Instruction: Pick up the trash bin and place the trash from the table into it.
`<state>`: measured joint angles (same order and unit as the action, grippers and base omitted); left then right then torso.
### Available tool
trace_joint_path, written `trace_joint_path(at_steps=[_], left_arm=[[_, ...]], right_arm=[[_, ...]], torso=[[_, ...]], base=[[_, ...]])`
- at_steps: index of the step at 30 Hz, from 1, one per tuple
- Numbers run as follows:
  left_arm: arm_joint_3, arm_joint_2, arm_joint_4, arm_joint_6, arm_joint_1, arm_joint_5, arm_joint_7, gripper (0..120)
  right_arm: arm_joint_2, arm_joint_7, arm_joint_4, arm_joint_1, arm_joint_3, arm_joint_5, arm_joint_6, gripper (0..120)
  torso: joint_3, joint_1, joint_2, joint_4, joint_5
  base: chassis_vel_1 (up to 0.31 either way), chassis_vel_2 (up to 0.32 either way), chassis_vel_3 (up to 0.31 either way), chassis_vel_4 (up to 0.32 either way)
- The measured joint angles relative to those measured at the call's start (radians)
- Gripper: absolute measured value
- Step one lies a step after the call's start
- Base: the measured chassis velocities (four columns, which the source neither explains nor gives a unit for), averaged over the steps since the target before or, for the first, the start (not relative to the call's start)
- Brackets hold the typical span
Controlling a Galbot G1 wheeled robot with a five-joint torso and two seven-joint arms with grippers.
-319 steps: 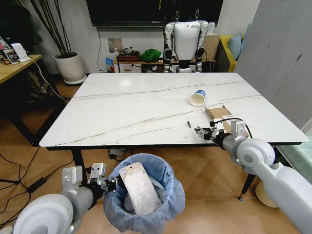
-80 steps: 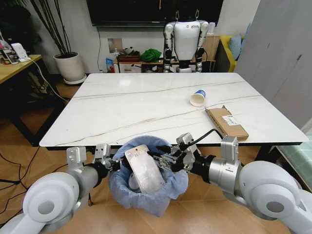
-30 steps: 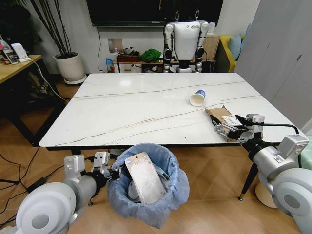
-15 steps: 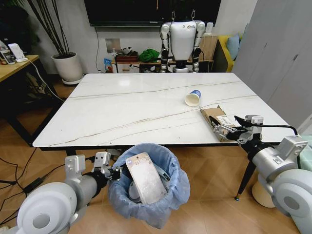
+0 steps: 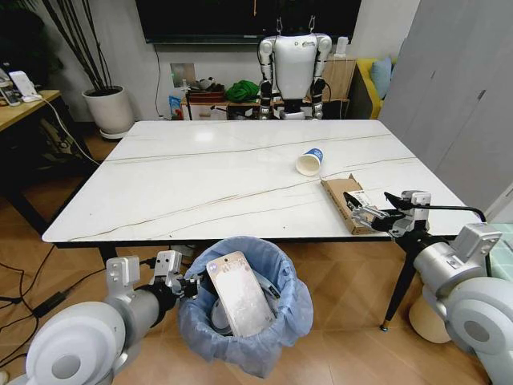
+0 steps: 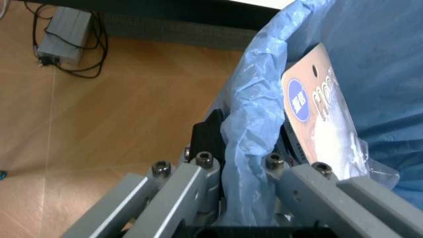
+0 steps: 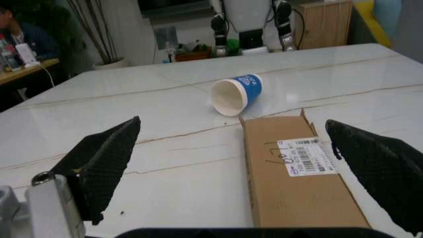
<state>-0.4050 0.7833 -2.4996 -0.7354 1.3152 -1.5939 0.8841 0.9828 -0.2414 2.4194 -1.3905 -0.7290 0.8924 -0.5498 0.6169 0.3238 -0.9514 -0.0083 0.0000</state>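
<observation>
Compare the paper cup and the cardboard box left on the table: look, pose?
The paper cup is white with a blue band and round; the cardboard box is brown, flat and long, with a white barcode label. The cup lies tipped on its side, mouth open; the box lies flat. The box sits nearer the right gripper, whose jaws are open. Both rest on the table, not yet binned.

The room was evenly and brightly lit from above, and a soft pale glare lay on the far left of the glossy tabletop (image 5: 240, 176) in the head view. Shadow gathered under it, darkening the wooden floor (image 5: 48, 265) near the legs. Straight lines bowed slightly toward the head view's edges. In the right wrist view the near black fingers (image 7: 106, 158) were blurred and the background dim and soft. The left wrist view was sharp on the blue bag (image 6: 254, 124).
</observation>
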Motion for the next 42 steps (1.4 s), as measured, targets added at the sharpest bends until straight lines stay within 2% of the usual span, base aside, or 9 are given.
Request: trace_joint_path(at_steps=[23,35,42], left_arm=[[0.000,0.007,-0.001,0.000,0.012,0.004,-0.003,3],[-0.013,0.003,-0.001,0.000,0.036,0.014,-0.005,3],[-0.025,0.010,-0.001,0.000,0.069,0.027,-0.012,3]], right_arm=[[-0.009,-0.024,-0.050,0.037,0.038,0.003,0.000,100],[-0.037,-0.126,-0.122,0.187,0.163,0.095,-0.031,100],[-0.049,-0.138,-0.139,0.241,0.240,0.063,-0.042,100]], torso=[[0.000,0.000,0.000,-0.0001,0.0000],[0.000,0.000,0.000,0.0000,0.0001],[0.000,0.000,0.000,0.0000,-0.0002]], base=[[-0.056,-0.061,0.053,0.057],[0.000,0.000,0.000,0.000],[0.000,0.000,0.000,0.000]])
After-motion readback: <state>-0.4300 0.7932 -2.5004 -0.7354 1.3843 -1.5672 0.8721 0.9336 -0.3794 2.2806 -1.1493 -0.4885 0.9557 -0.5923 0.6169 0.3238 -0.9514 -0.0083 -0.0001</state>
